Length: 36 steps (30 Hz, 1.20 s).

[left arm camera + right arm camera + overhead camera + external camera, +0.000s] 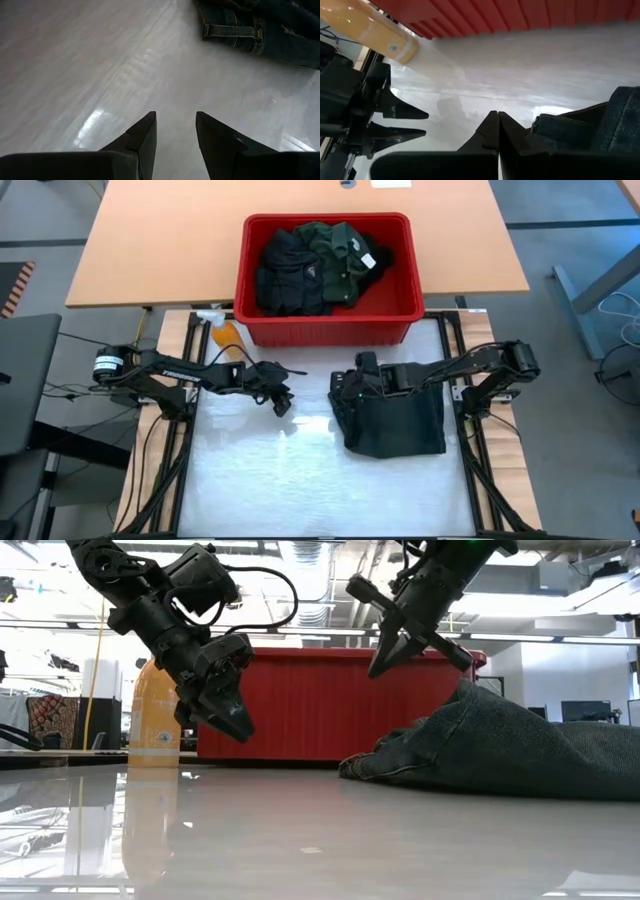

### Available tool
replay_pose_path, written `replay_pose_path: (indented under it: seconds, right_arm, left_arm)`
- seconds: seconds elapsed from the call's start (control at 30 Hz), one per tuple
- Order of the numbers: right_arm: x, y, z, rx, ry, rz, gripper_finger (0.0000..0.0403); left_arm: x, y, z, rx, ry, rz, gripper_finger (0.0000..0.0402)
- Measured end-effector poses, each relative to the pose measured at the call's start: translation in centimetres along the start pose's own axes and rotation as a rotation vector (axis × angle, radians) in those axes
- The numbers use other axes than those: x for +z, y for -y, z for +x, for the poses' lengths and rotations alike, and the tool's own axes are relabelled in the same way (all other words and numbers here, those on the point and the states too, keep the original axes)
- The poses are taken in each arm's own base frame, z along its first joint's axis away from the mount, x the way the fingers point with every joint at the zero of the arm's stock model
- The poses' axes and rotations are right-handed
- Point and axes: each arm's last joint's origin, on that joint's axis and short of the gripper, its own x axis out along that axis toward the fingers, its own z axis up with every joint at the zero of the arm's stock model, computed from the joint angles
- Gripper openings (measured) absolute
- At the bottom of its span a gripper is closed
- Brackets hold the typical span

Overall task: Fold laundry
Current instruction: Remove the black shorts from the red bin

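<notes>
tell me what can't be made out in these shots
- Garments in the red basket: high view shows a dark heap; the count is unclear.
- Dark garment on the table: high view, right arm covers its far edge; low view, picture edge cuts it off.
- Orange bottle: high view, left arm partly hides it.

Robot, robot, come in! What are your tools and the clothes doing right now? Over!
Left tool open, empty. Right tool shut, empty, above dark garment on table. More laundry in red basket. Nothing blocking.
</notes>
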Motion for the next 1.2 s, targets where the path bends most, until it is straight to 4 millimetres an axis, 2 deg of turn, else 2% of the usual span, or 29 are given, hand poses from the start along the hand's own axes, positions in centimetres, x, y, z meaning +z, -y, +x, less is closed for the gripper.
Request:
replay_pose_path:
  seconds: [1.07,1.2]
  right_arm:
    - [-0.11,-0.03,0.0,0.01,-0.038,-0.011,0.0017]
    - [-0.16,-0.27,-0.01,0.043,-0.068,-0.109,0.0017]
  left_arm:
    - [0.01,0.01,0.0,0.0,0.0,0.0,0.0125]
    - [0.01,0.01,0.0,0.0,0.0,0.0,0.0125]
